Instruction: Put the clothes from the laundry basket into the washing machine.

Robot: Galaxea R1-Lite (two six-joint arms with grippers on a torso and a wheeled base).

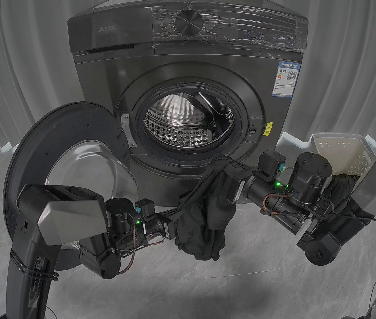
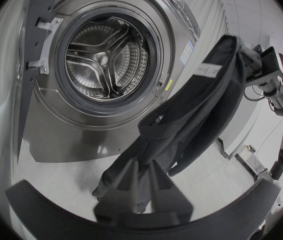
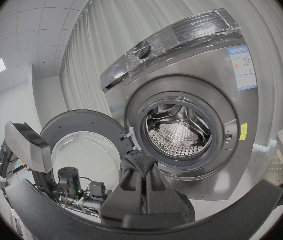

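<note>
A dark garment [image 1: 205, 218] hangs in front of the open washing machine [image 1: 104, 76], one end pinched by the left fingers [image 2: 128, 187], the other by the right fingers [image 3: 131, 190].

Nothing really readable: washing machine [image 1: 108, 80] has a logo [image 1: 107, 29] up top, blue energy label [image 1: 286, 79], yellow sticker [image 1: 268, 128] by the opening; dark garment [image 1: 205, 209] shows a white tag [image 2: 208, 70]. All too tiny.

The washing machine [image 1: 188, 80] stands straight ahead on the floor [image 1: 258, 258], its door [image 1: 64, 151] swung open to the left. A garment [image 1: 205, 213] hangs before it, below the drum opening [image 1: 187, 120], gripped by the left claw [image 1: 173, 220] on its left and the right claw [image 1: 228, 173] on its right. The laundry basket [image 1: 343, 153] sits right of the machine.
</note>
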